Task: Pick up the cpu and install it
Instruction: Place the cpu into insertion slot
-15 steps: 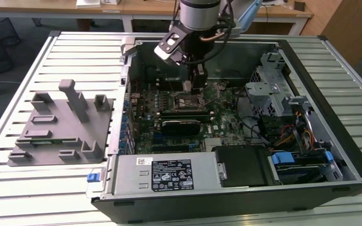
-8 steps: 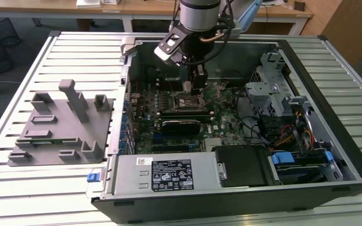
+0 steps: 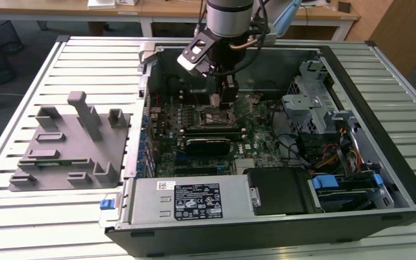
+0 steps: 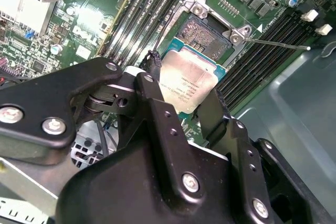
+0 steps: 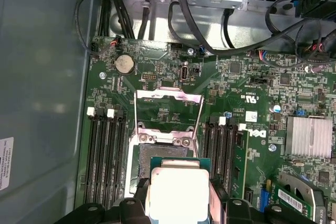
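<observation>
While the gripper (image 4: 185, 86) hangs over the motherboard (image 3: 259, 143) inside the open case (image 3: 287, 67), its two fingers (image 4: 214, 111) are closed on opposite edges of the cpu (image 4: 195, 80). It is therefore shut only as far as the width of the chip allows. The cpu is in the air, flat, with its silver top up, and it touches nothing except the fingers.

The socket (image 5: 157, 153) lies under the cpu and a little ahead of it. In the first wrist view the cpu (image 5: 178, 190) covers the near part of the socket, and the far part is bare. The metal cover (image 5: 168, 109) of the socket stands open and the lever (image 4: 278, 44) is released to one side, so nothing seems to block the way down. I judge that the edges of the chip run nearly parallel to the socket frame, but the chip is not yet centred over it.

The grey tray (image 3: 71, 146) sits outside the case, on the exterior view's left, well apart from the arm.
</observation>
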`<act>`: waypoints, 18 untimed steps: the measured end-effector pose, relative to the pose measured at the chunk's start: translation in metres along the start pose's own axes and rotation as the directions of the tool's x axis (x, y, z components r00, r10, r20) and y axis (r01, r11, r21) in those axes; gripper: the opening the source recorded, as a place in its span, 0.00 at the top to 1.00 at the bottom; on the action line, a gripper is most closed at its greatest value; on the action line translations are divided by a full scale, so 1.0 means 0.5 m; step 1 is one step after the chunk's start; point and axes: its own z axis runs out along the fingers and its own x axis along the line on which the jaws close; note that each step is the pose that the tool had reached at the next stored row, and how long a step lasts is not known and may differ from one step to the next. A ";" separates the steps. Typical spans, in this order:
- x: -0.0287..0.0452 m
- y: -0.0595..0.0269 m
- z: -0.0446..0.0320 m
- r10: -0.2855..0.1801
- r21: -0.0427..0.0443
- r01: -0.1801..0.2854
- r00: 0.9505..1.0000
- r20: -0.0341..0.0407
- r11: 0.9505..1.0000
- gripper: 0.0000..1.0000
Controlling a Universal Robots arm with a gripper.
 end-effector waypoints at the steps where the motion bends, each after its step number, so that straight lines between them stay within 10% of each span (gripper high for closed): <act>1: 0.000 0.000 0.001 0.000 0.000 0.000 1.000 0.000 1.000 0.47; 18: 0.004 -0.001 0.024 0.000 0.000 0.000 1.000 0.000 1.000 0.47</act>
